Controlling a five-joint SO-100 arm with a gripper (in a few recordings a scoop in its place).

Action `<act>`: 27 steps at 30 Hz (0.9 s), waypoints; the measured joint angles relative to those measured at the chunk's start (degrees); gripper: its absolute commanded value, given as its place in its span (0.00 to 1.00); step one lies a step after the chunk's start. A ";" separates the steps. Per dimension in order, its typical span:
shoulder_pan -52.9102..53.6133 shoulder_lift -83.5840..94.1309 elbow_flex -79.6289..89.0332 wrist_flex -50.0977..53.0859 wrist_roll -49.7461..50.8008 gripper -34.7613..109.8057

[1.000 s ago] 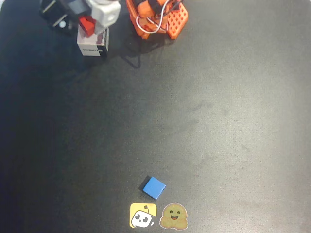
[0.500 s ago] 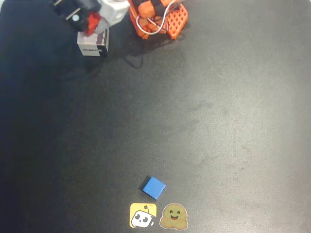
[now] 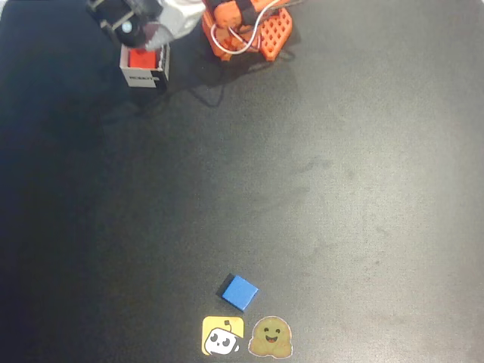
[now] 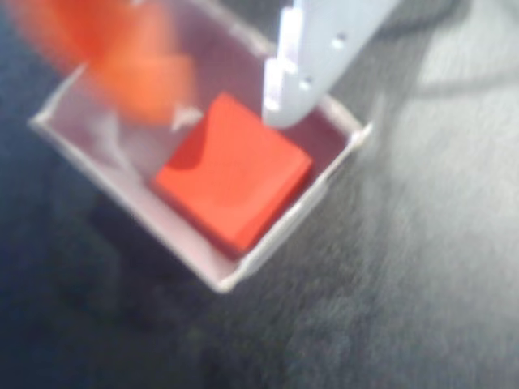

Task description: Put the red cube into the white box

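Overhead view: the red cube (image 3: pixel 141 60) lies inside the white box (image 3: pixel 144 77) at the upper left of the frame, the gripper (image 3: pixel 134 23) just above it.

Wrist view: the cube (image 4: pixel 233 182) rests on the box (image 4: pixel 268 243) floor, fingers (image 4: pixel 324 57) nearly shut and clear of it. The placing looks done; next comes lifting straight away without catching the box wall.

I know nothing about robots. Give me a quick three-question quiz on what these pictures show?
1. True or false: the red cube lies inside the white box.
2. In the wrist view, the gripper is: A shut on the cube, B nearly shut above the box, C on the bare table.
3. In the overhead view, which thing sits just above the two stickers?

Key: 1 true. 2 B. 3 the blue cube.
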 measured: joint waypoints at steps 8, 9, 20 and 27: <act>-9.40 -2.46 0.53 -6.94 -0.79 0.24; -12.04 -2.72 0.62 -7.21 0.09 0.24; -40.69 5.10 4.83 -7.38 9.32 0.24; -53.61 4.57 6.77 -9.14 10.90 0.24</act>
